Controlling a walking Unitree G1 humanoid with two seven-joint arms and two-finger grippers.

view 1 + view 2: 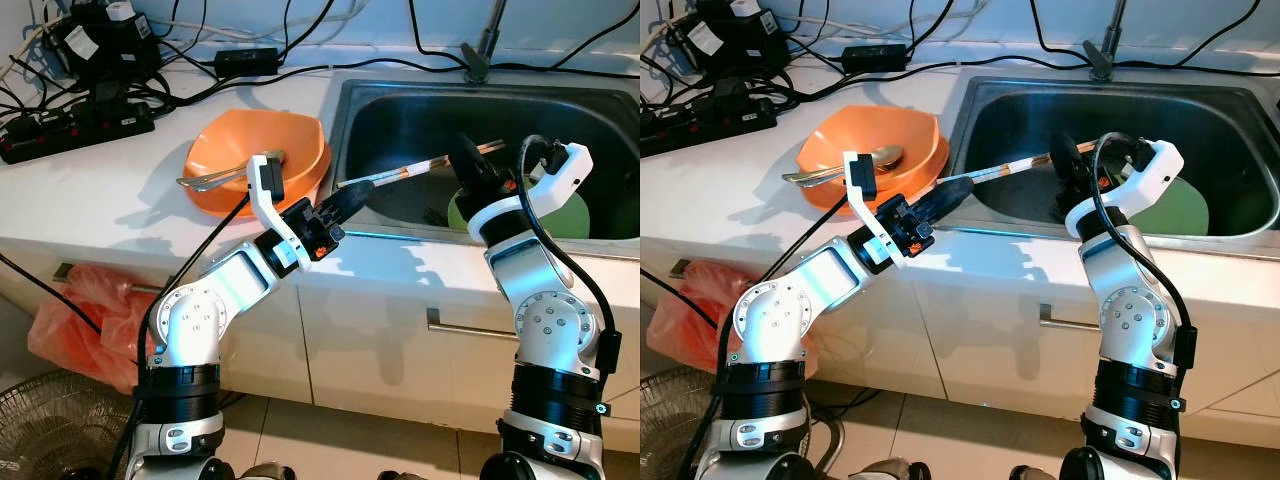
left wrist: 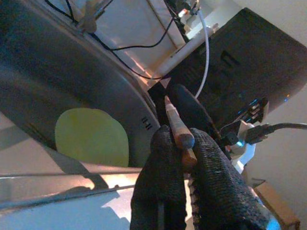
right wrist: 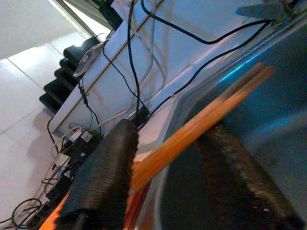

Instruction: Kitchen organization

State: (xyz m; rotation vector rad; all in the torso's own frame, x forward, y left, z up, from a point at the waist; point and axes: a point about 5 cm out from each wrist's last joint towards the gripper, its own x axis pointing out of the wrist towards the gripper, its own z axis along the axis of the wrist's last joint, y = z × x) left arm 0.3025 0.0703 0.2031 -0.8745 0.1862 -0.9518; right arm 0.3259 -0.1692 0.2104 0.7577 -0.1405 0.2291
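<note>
Left eye view: the left hand [image 1: 335, 213] clamps one end of the chopsticks [image 1: 420, 167] over the sink [image 1: 400, 100] rim, while the right hand [image 1: 470, 160], fingers spread around them, seems ready to take over; an orange bowl [image 1: 300, 140] waits on the bench [image 1: 120, 190].

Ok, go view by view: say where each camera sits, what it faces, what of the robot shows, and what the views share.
Left eye: on the head, looking down at the counter, orange bowl and sink; both arms show.
Right eye: beside it, same scene.
Left wrist: looks along the left gripper, shut on the chopsticks, towards the sink and green plate.
Right wrist: looks along the right gripper, open around the chopsticks.
All share the chopsticks and sink.
</note>
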